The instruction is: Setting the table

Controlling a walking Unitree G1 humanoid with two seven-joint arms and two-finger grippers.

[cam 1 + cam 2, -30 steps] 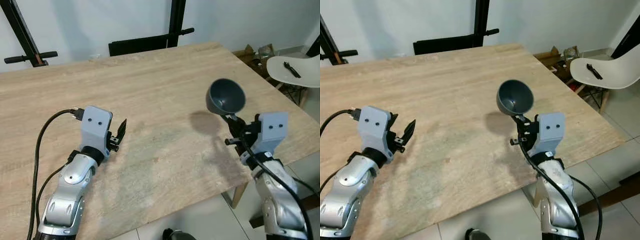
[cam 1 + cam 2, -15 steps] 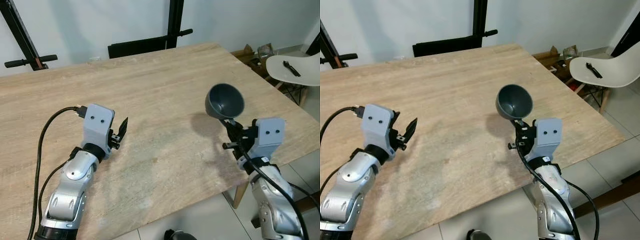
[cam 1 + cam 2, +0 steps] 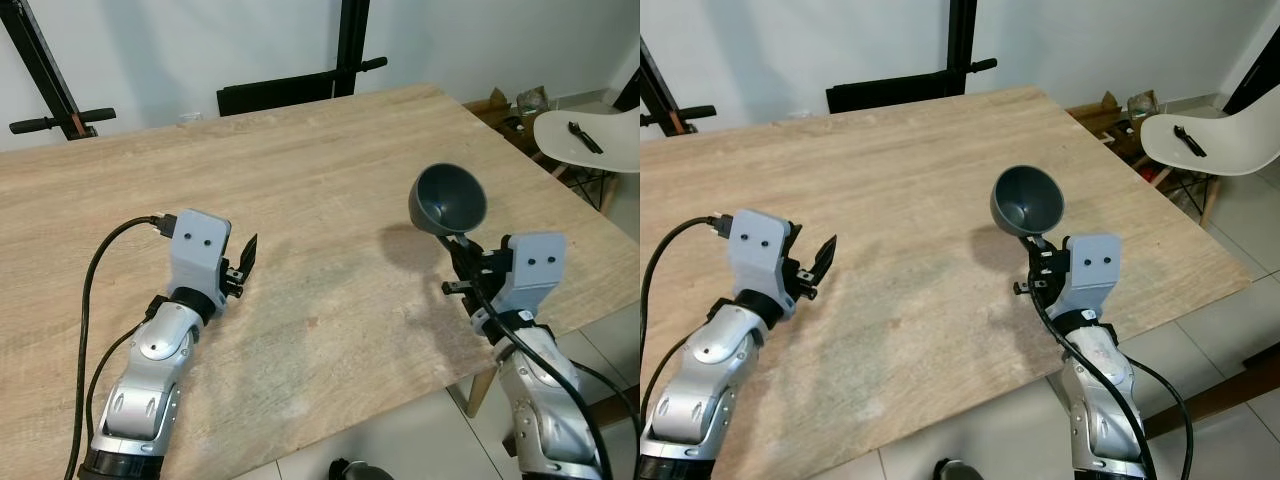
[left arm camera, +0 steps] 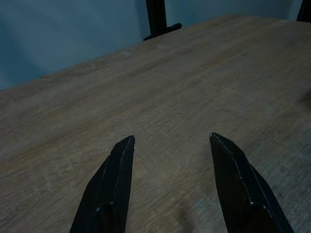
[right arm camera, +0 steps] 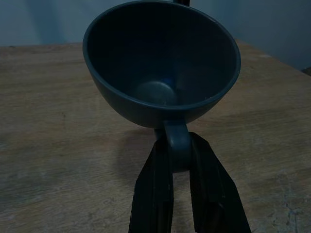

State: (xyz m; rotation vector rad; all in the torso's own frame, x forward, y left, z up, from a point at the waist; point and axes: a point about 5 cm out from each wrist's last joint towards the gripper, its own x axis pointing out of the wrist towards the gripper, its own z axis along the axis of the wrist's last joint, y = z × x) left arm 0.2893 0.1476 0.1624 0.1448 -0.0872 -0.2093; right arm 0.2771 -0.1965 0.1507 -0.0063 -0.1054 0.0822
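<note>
Right end effector [image 3: 458, 262] pinches the cup [image 3: 447, 200] by its handle, at 3 o'clock above the table [image 3: 320, 170]; left end effector [image 3: 240, 262] spread wide, empty. Level the cup, then lower gently.

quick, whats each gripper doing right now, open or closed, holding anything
Left gripper: open, holding nothing, above the light wooden table.
Right gripper: closed on the handle of the dark grey cup, held above the table.

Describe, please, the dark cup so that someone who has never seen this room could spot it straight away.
Find the big pale wooden table, then look toward its right side, near the white chair. There the right hand holds a dark grey cup by its small handle, lifted above the wood and tilted. It is the lone piece of tableware here; the left hand is open and holds nothing.
</note>
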